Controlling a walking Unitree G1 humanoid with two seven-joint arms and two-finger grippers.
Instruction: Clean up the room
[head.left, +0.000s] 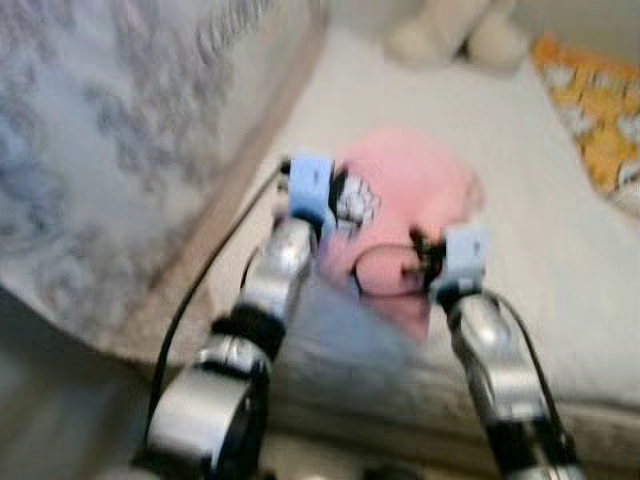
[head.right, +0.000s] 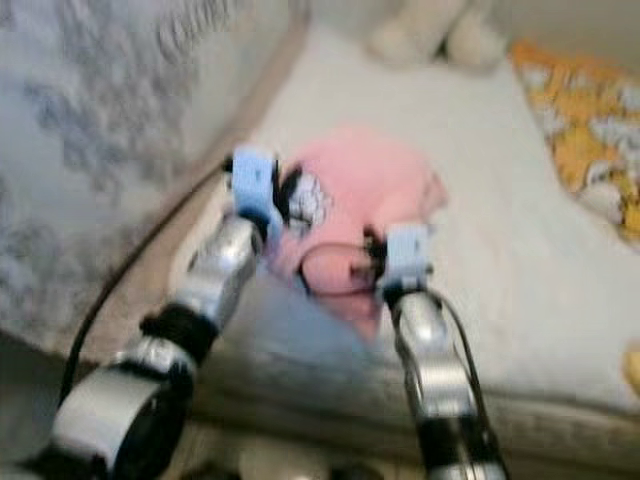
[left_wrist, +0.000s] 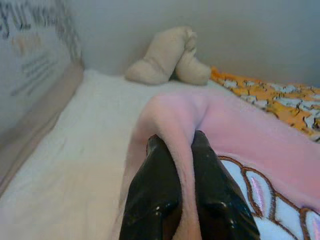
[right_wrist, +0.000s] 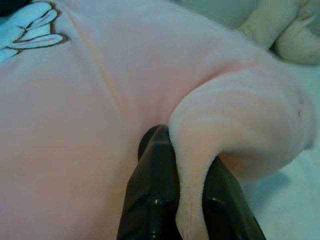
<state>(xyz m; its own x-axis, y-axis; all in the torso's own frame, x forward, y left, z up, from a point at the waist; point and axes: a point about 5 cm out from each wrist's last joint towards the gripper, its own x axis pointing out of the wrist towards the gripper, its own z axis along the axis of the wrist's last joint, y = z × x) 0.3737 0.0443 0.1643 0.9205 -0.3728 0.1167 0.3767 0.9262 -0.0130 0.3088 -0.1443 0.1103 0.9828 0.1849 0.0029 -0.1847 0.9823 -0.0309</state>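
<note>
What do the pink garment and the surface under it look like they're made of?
Pink garment: soft fleece or plush by the look, matte and fuzzy, bunching in thick folds where the left gripper and right gripper pinch it. Bed surface: white woven cloth, matte, probably a cotton sheet.

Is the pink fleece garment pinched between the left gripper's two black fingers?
Yes, a fold of the pink fleece garment runs between the left gripper's black fingers.
</note>
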